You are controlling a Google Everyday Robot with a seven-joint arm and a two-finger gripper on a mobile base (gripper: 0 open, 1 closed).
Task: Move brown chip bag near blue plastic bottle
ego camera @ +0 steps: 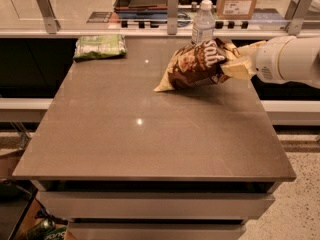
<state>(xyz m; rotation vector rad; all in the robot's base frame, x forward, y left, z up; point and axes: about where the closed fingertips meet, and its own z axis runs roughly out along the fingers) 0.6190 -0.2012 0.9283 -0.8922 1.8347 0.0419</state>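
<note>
The brown chip bag (196, 65) is dark brown with cream-yellow ends and white lettering. It hangs tilted over the table's back right part, its left tip low near the surface. My gripper (236, 64) comes in from the right on a white arm and is opening at the bag's right end. The blue plastic bottle (203, 23) stands upright with a white cap just behind the bag, at the table's far edge; its lower part is hidden by the bag.
A green bag (99, 47) lies at the back left of the brown table (135, 134). A railing with metal posts (172, 6) runs behind the table. A cardboard box (239, 0) sits beyond it at back right.
</note>
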